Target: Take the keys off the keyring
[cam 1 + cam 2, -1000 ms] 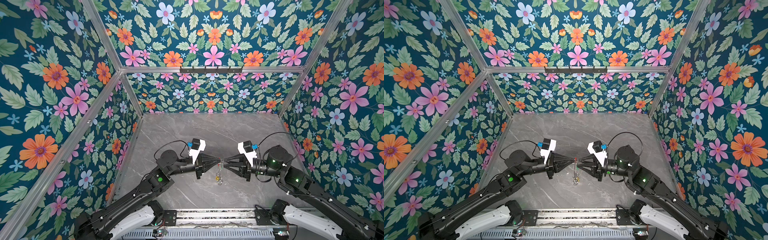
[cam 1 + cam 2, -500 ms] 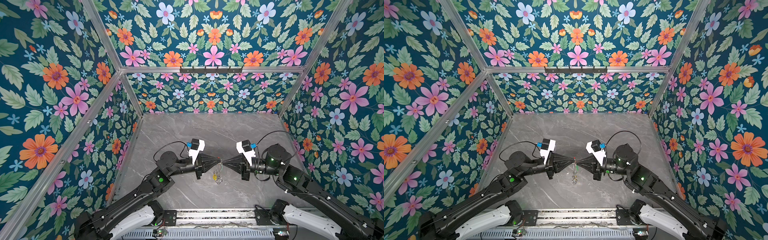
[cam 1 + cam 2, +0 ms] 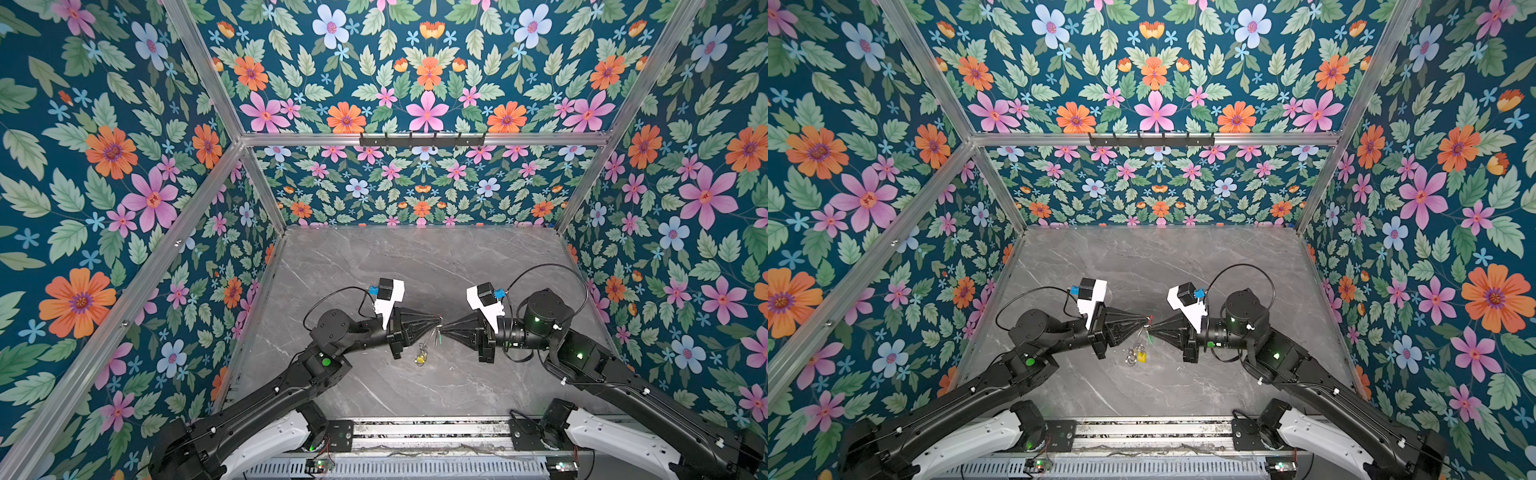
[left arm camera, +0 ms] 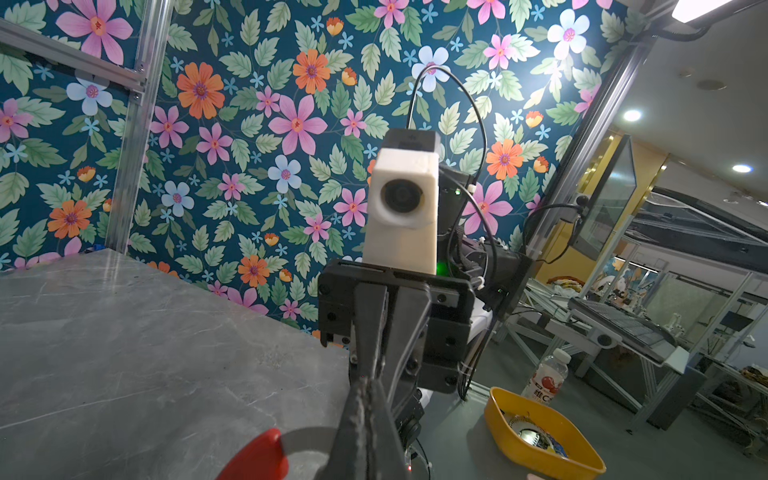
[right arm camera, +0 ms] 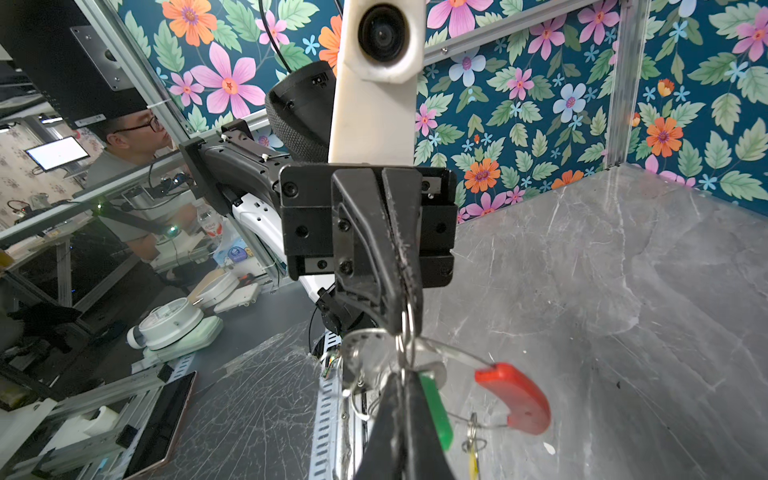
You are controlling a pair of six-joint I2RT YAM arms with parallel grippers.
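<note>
Both grippers meet tip to tip above the middle of the grey table. My left gripper (image 3: 438, 321) (image 3: 1146, 320) is shut on the keyring (image 5: 453, 353), a thin metal hoop with a red sleeve (image 5: 515, 395) (image 4: 257, 457). My right gripper (image 3: 444, 328) (image 3: 1153, 328) (image 5: 402, 399) is shut on a small metal loop strung on the hoop. The green tag (image 5: 434, 411) (image 3: 1149, 340) of one of the keys lies against its finger. Below hangs the key with the yellow tag (image 3: 421, 358) (image 3: 1142, 356) (image 5: 473, 465). A silvery key head (image 5: 365, 357) shows beside the fingers.
Floral walls with aluminium posts close in the table (image 3: 415, 266) on three sides. A metal rail (image 3: 428, 430) runs along the front edge between the arm bases. Beyond the enclosure stand a yellow bin (image 4: 540, 436) and a bottle (image 4: 546, 380).
My right gripper has moved in towards the left gripper's tip and shut its jaws there. The hanging keys have swung a little to the left. The left gripper has stayed shut.
</note>
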